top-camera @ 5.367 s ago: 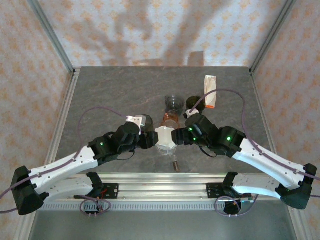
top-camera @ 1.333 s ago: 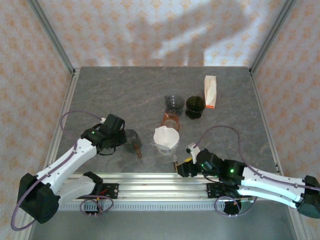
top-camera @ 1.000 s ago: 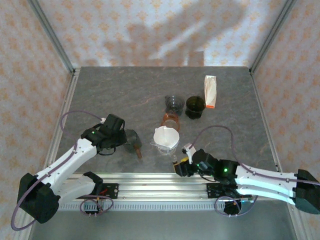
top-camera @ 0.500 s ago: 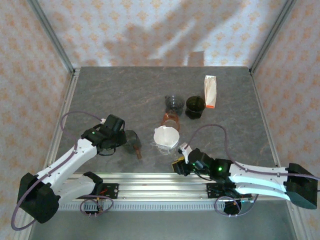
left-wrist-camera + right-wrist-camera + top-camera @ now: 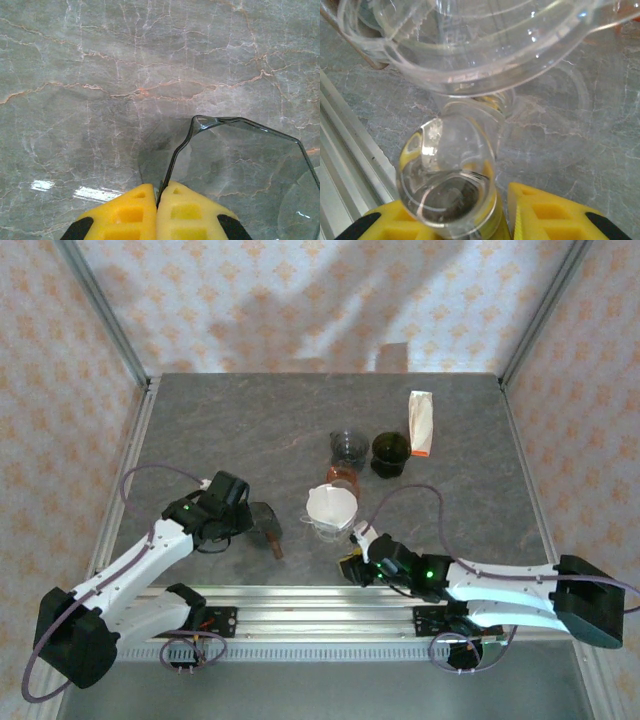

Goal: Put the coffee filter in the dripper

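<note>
The left arm [image 5: 130, 565] and the right arm [image 5: 500, 585] are wearing glossy white shells on their long links, and these are meeting black joint housings. A small green light [image 5: 187, 508] is glowing on each black wrist block. A thin purple cable [image 5: 150, 472] is looping off each arm. Bulky black base housings [image 5: 65, 635] are sitting at seven and four o'clock overhead. The left end effector [image 5: 159, 187] and the right end effector [image 5: 502, 205] are showing bright yellow pads [image 5: 130, 215] with square recesses, edged in black.
</note>
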